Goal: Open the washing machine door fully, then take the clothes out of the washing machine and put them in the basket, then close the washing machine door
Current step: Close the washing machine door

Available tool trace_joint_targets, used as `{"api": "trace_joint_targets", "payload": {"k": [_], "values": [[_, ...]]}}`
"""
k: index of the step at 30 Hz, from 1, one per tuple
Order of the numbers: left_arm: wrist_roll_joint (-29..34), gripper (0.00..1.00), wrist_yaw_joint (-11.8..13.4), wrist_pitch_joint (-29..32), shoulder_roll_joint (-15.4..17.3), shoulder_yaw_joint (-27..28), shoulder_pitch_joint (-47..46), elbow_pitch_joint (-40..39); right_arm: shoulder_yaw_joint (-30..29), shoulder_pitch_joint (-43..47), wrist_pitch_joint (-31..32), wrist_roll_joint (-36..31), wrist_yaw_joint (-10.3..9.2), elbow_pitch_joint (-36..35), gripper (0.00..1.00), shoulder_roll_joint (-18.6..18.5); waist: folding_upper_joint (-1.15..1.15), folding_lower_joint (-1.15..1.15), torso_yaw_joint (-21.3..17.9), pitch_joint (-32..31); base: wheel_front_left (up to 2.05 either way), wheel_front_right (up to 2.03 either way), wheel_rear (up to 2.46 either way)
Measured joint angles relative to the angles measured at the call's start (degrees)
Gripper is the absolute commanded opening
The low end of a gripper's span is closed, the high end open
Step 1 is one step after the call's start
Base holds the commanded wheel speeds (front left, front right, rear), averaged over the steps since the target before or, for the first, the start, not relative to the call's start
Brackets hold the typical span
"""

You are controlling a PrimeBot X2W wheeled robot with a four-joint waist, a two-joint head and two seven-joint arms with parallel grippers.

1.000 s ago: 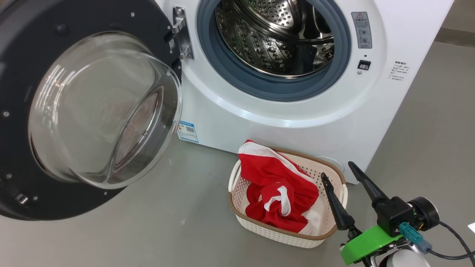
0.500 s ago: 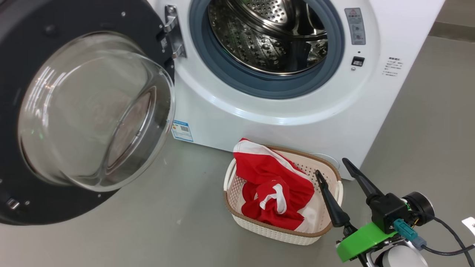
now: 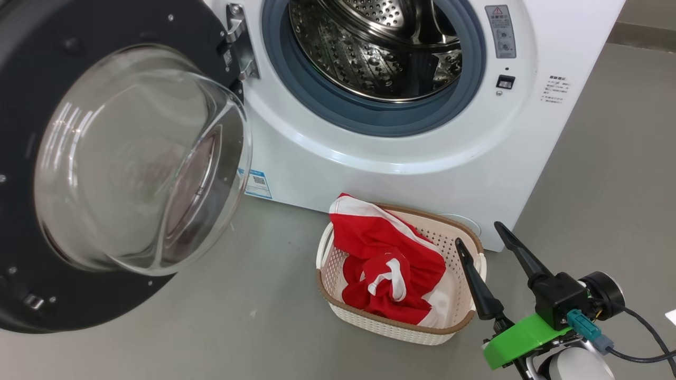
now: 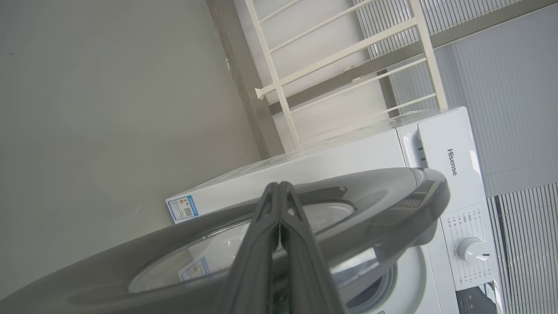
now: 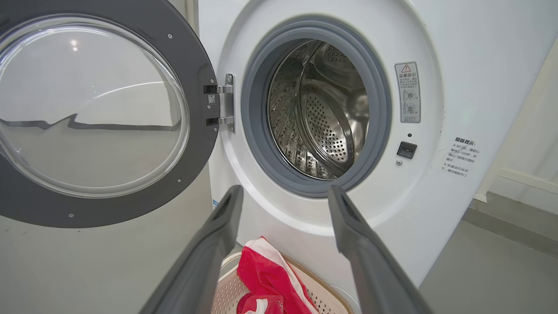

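The washing machine (image 3: 396, 174) stands with its steel drum (image 3: 369, 47) showing no clothes inside. The washing machine door (image 3: 21, 158) hangs open on the left, its glass bowl bulging toward me. The red clothes (image 3: 391, 248) with white trim lie piled in the cream basket (image 3: 369, 322) on the floor in front of the machine. My right gripper (image 3: 478, 233) hovers open just right of the basket, holding nothing. In the left wrist view my left gripper (image 4: 279, 184) is shut and empty, lying along the outer face of the door (image 4: 383, 196). The right wrist view looks past the open right gripper (image 5: 284, 188) at the drum, the clothes (image 5: 266, 274) below.
Grey floor surrounds the machine. A cream metal rack (image 4: 348, 65) stands by the wall beside the machine. A black cable (image 3: 644, 338) trails from my right wrist at the lower right.
The head camera has shifted, sliding the scene left and up. The door seems to have swung slightly toward the machine. The right gripper stays open beside the basket.
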Motion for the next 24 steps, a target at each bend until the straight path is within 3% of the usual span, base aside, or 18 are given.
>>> {"api": "trace_joint_targets", "payload": {"k": [24], "values": [[-8.6, 0.0, 0.1, 9.1, -9.2, 3.7, 9.9, -12.6, 0.7, 0.0, 0.0, 2.7, 0.0, 0.1, 1.0, 0.0, 0.0, 0.0, 1.6, -1.1, 0.0, 0.0, 0.0]]}}
